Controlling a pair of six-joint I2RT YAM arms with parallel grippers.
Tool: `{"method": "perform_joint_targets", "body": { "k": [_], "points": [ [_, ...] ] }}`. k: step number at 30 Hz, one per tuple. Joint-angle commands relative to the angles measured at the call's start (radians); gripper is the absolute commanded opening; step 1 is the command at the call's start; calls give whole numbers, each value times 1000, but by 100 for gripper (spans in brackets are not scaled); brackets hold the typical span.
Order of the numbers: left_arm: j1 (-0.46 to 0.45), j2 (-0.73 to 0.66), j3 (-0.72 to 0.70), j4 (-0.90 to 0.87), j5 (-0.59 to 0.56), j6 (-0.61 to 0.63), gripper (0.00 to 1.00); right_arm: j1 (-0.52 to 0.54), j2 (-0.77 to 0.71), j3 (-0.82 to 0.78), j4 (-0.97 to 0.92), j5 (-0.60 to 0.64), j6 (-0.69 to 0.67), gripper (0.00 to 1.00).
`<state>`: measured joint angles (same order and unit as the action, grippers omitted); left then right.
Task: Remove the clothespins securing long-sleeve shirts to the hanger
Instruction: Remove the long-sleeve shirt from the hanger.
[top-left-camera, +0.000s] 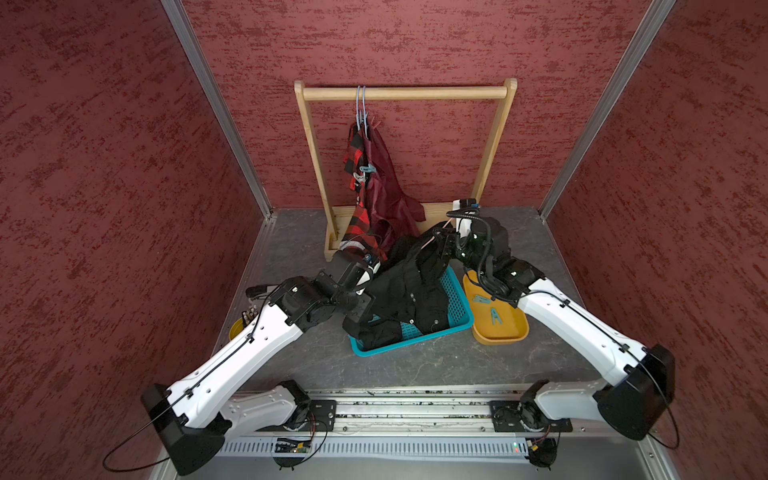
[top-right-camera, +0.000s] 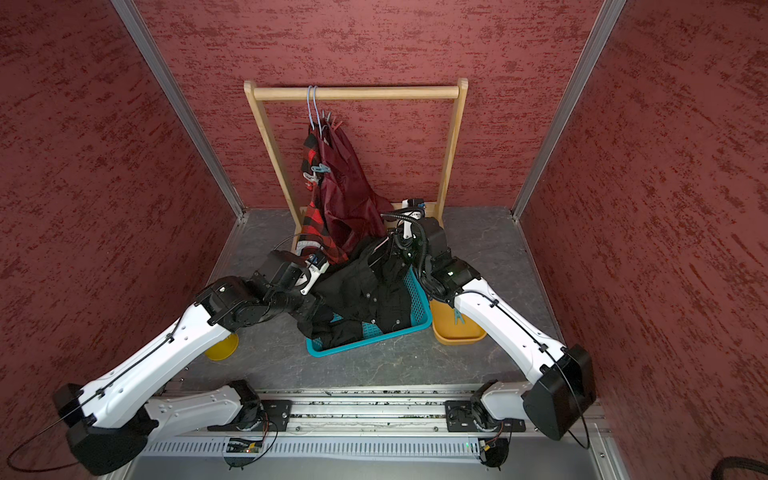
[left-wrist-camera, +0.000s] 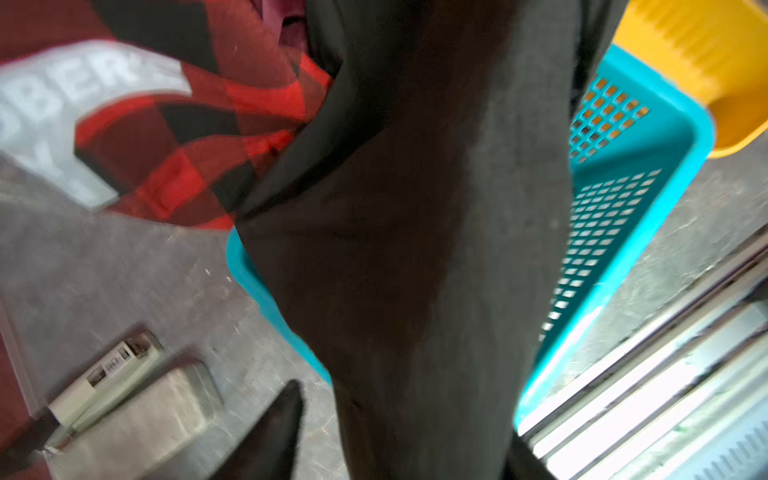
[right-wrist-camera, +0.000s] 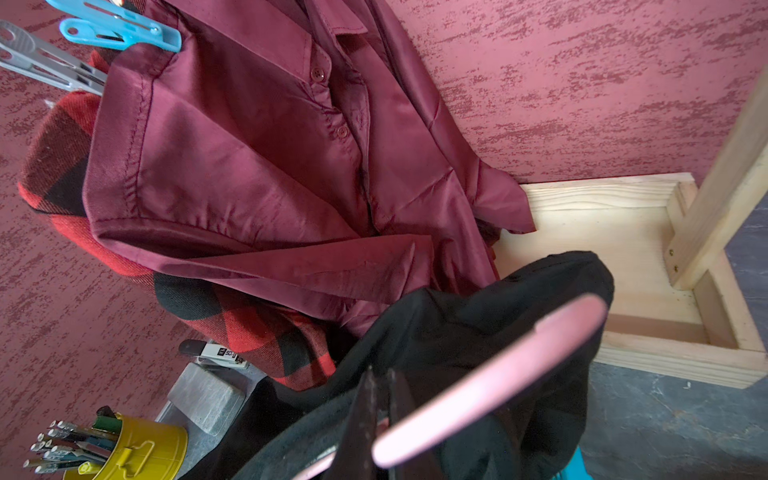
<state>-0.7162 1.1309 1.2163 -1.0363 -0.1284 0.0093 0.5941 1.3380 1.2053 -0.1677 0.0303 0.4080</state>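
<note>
Clothespins (top-left-camera: 367, 169) grip the shoulders of two shirts on the wooden rack (top-left-camera: 415, 92), which stands at the far edge of the worktop (top-left-camera: 415, 365). In the right wrist view a teal-blue clothespin (right-wrist-camera: 120, 31) bites the shoulder seam of the maroon shirt (right-wrist-camera: 270, 166). A grey clothespin (right-wrist-camera: 45, 62) just beside it seems to hold the plaid shirt (right-wrist-camera: 58, 166).

Two loose teal clothespins (top-left-camera: 496, 316) lie in the orange tray (top-left-camera: 503, 338), just beside the teal basket (top-left-camera: 415, 340) on its right-edge side.

The black shirt (top-left-camera: 407, 286) is off the rack and drapes into the basket from a pink hanger (right-wrist-camera: 490, 382). The right gripper (right-wrist-camera: 382, 399) has its jaws clamped tight on that hanger's arm. The left gripper (top-left-camera: 368, 268) is at the shirt's other side, near the plaid hem. Black cloth hides one of its fingers, so I cannot tell whether the jaws are parted or pinching fabric.

The clips are probably light, stiff and sprung, and their smooth plastic could slip. The best hold looks to be across the two tail ends, squeezing them to open the mouth, then pulling off along the clip's length. The satin is soft and slippery and the hangers swing freely, so the shirt will likely give way unless it is steadied.
</note>
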Motion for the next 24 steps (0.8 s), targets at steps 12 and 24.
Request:
{"method": "perform_joint_targets", "body": {
  "k": [12,24],
  "points": [
    [99,-83,-56,66,11,-20,0,0,-43,47,-41,77,-35,0],
    [245,-185,-104,70,64,-71,0,-60,-55,16,-64,82,-37,0]
  ]
}}
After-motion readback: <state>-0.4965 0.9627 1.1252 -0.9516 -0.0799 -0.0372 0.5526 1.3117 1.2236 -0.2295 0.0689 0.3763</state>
